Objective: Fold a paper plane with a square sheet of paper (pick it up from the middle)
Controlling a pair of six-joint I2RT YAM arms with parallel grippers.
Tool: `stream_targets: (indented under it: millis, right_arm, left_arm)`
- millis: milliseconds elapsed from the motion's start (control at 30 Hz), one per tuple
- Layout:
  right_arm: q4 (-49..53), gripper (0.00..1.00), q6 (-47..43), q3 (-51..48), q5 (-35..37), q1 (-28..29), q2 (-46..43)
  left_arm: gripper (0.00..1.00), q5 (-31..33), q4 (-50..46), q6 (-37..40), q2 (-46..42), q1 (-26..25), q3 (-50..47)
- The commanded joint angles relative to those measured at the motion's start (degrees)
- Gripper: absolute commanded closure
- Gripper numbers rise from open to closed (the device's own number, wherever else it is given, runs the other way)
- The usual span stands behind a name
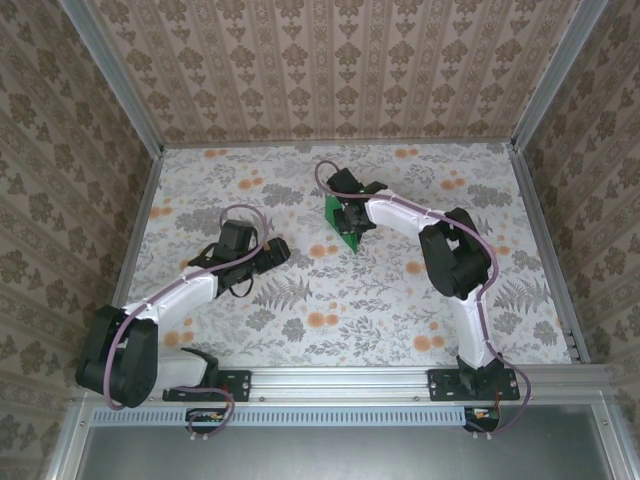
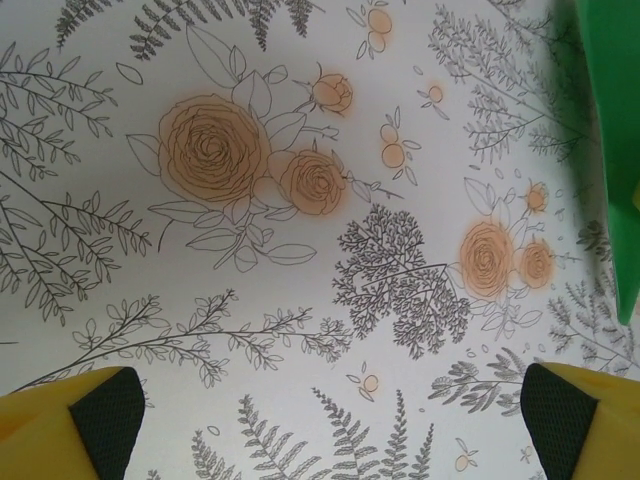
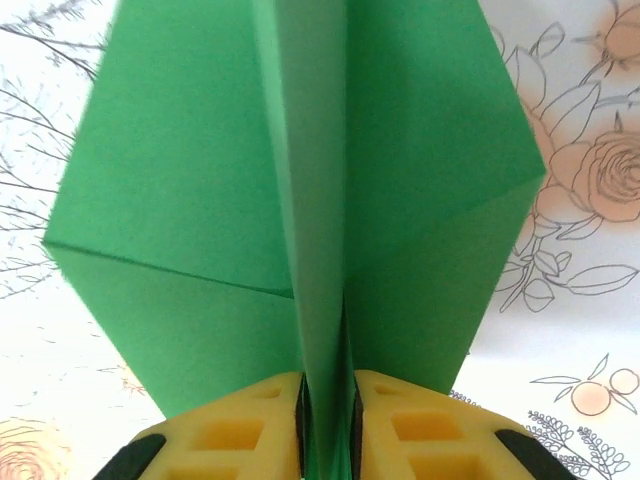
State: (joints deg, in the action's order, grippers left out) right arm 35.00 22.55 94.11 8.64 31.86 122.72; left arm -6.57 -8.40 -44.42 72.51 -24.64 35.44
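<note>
We see bright, even, diffuse light on the worktop [image 1: 300, 320], with only faint, soft-edged shadows. In the left wrist view the green paper [image 2: 612, 120] at the right edge is blurred. The right wrist view washes out pale at left.

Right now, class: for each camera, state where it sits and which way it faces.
Top external: above and behind the bases, looking down on the table; left arm and right arm show.
Left wrist: faces down at the table; open left gripper at bottom.
Right wrist: looks along the right gripper, shut on the green paper.
All share the green paper.
</note>
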Motion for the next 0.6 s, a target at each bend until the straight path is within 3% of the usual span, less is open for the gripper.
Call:
stream_targets:
  millis: [0,567]
  right_arm:
    - [2.5,0.79,-0.9,2.6,1.2,-0.2,1.9]
    - [1.4,0.79,6.7,0.7,1.4,-0.7,6.0]
  left_arm:
    - [0.0,0.6,-1.3,1.9,-1.0,0.5,-0.7]
    - [0.0,0.2,-1.9,1.6,-1.0,1.3,-0.8]
